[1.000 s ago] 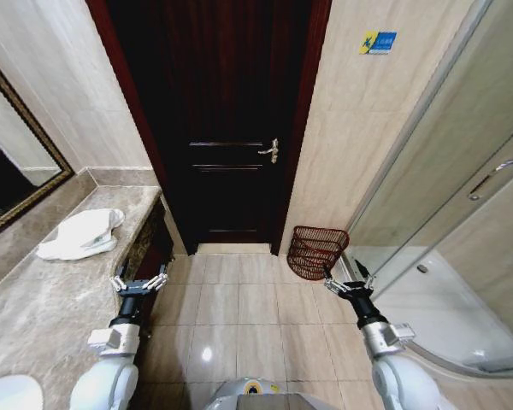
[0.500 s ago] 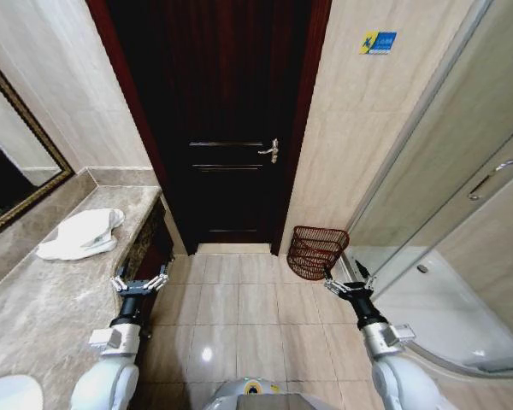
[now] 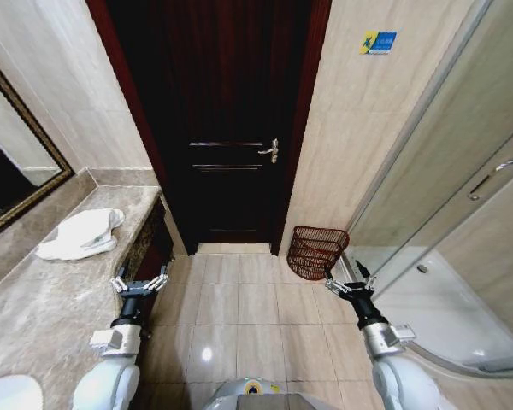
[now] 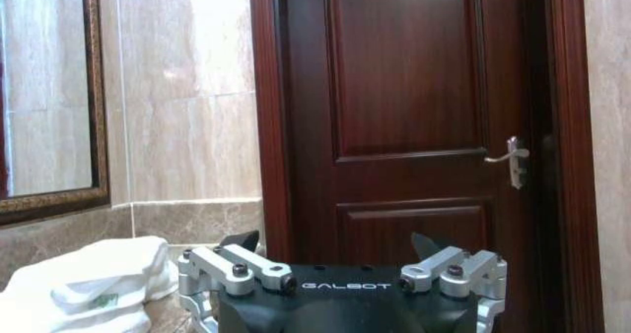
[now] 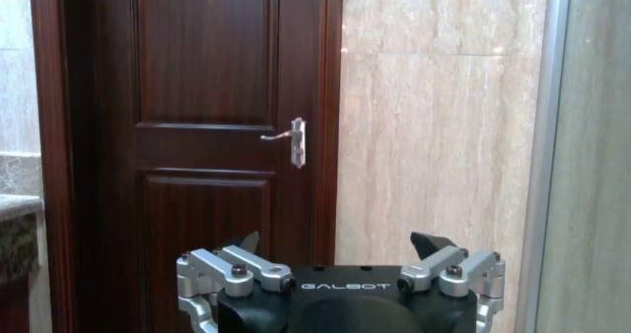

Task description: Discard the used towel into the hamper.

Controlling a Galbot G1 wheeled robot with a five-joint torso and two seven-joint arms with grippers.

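One towel [image 3: 79,234], soft & light, lies bunched on counter [image 3: 34,299]; pinch a raised fold. Left gripper [image 3: 139,283] & right gripper [image 3: 349,283]: jaws spread, empty. Hamper [image 3: 315,250] well apart.

One white towel [image 3: 81,234], one hamper [image 3: 315,251], one door [image 3: 227,120], one mirror [image 3: 13,175].

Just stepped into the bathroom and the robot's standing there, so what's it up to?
Nothing is being handled yet. The white towel lies bunched on the marble counter, and the hamper stands on the floor beside the door. The left gripper is open by the counter's edge; the right gripper is open just short of the hamper.
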